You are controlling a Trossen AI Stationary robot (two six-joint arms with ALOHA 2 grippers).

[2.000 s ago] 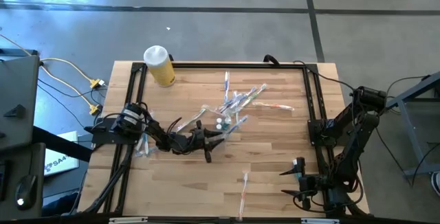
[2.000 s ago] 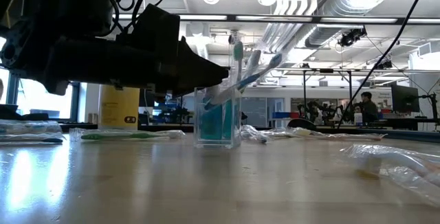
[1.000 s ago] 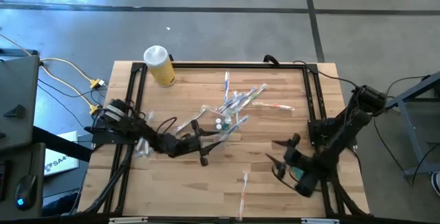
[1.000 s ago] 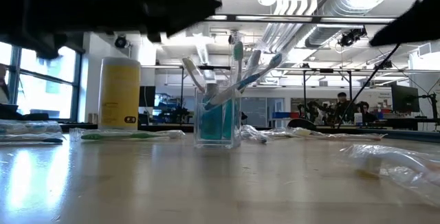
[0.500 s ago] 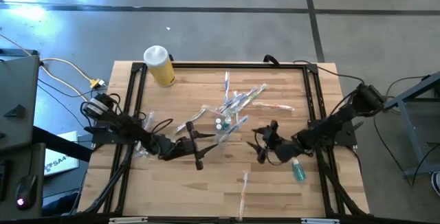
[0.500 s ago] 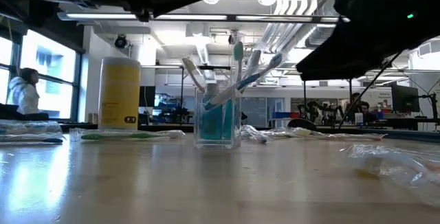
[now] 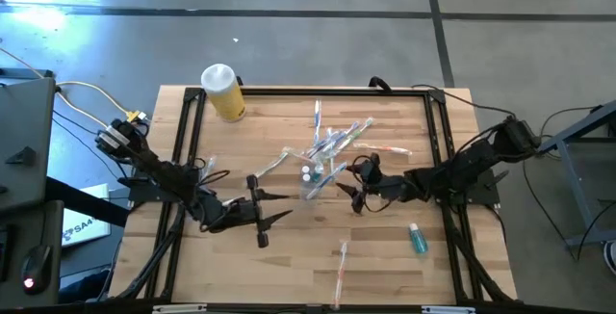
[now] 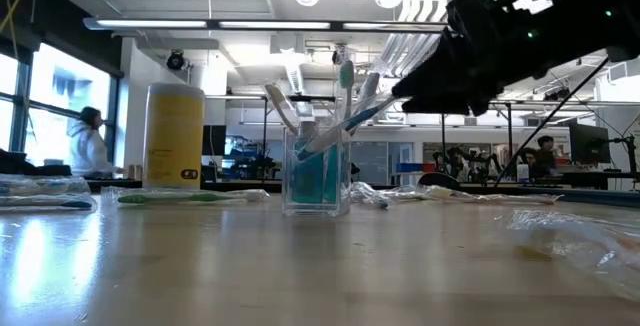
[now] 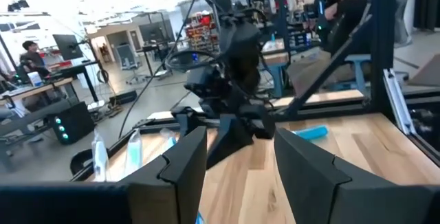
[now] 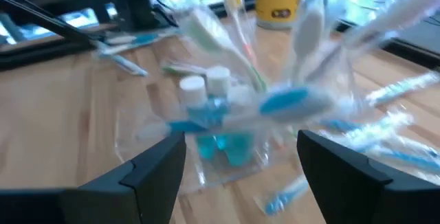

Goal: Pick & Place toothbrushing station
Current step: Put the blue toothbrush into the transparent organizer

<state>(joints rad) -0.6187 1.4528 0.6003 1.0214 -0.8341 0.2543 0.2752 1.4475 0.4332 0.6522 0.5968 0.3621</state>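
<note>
The small clear cup (image 7: 313, 183) stands upright on its base near the table's middle. It holds pale toothbrushes and teal white-capped tubes, and also shows in the low view (image 8: 316, 171) and the right wrist view (image 10: 234, 124). My right gripper (image 7: 349, 185) is open just right of the cup and raised above the table. Its fingers (image 10: 155, 169) frame the cup in the right wrist view without touching it. My left gripper (image 7: 272, 218) is open and empty, left of the cup and nearer the table's near edge.
A yellow white-capped bottle (image 7: 223, 93) stands at the far left. Loose wrapped toothbrushes (image 7: 339, 141) lie behind the cup, and one (image 7: 342, 261) lies near the near edge. A teal tube (image 7: 417, 238) lies at the right. Black frame rails (image 7: 438, 150) border the table.
My right gripper has swung from the table's near right corner toward the left and far side, up to the cup, staying open. My left gripper has drawn back from the cup toward the table's left and near edges and has risen. The cup has stayed in place.
</note>
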